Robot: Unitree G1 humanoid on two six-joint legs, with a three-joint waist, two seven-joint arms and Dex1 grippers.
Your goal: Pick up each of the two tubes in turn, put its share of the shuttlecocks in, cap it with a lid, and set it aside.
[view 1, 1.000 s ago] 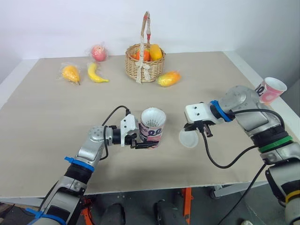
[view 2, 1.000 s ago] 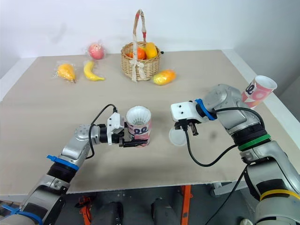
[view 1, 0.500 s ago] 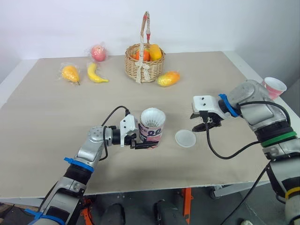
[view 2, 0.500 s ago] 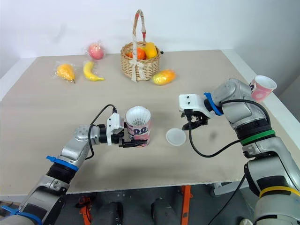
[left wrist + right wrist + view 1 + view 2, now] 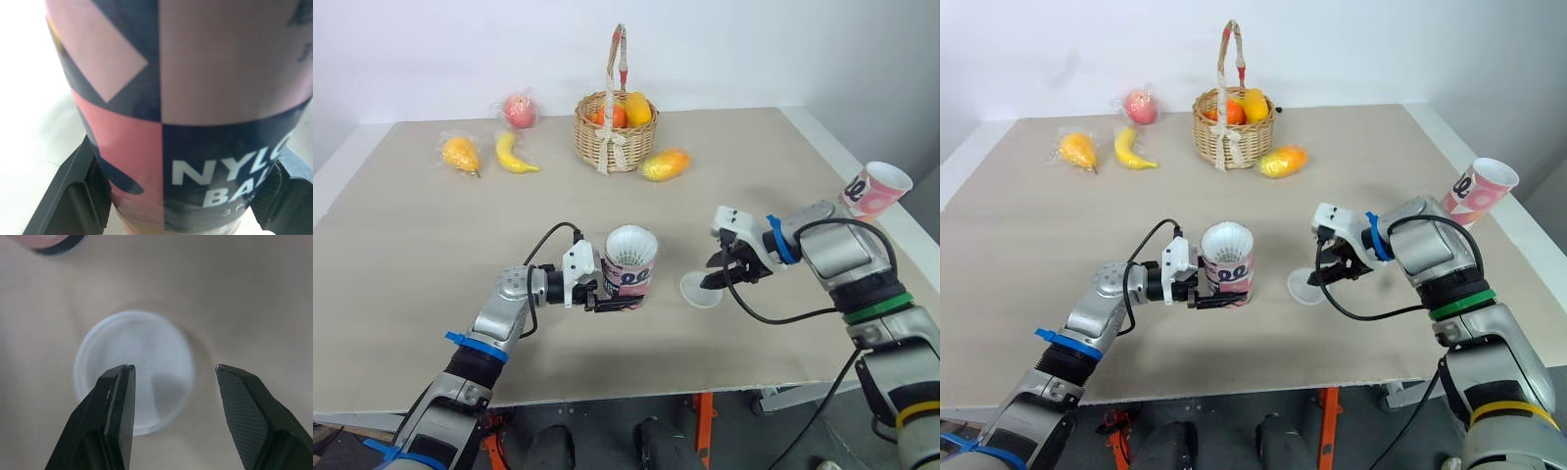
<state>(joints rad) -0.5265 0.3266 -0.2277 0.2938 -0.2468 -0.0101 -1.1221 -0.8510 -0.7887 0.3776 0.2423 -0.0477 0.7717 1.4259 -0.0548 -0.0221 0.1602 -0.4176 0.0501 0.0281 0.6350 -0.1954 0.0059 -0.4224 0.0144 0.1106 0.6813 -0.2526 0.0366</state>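
Tube (image 5: 633, 274), pinched upright in your left gripper (image 5: 619, 299), holds a white shuttlecock (image 5: 632, 245) at its mouth; your right gripper (image 5: 173, 369) hangs spread above the lid (image 5: 132, 357).

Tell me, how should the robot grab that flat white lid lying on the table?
Probably by its thin rim, from straight above: the white lid lies flat on the table, so nothing can slip under it. Being round, any two opposite edge points serve. The open right gripper hangs over it, one finger above the disc rather than outside the rim.
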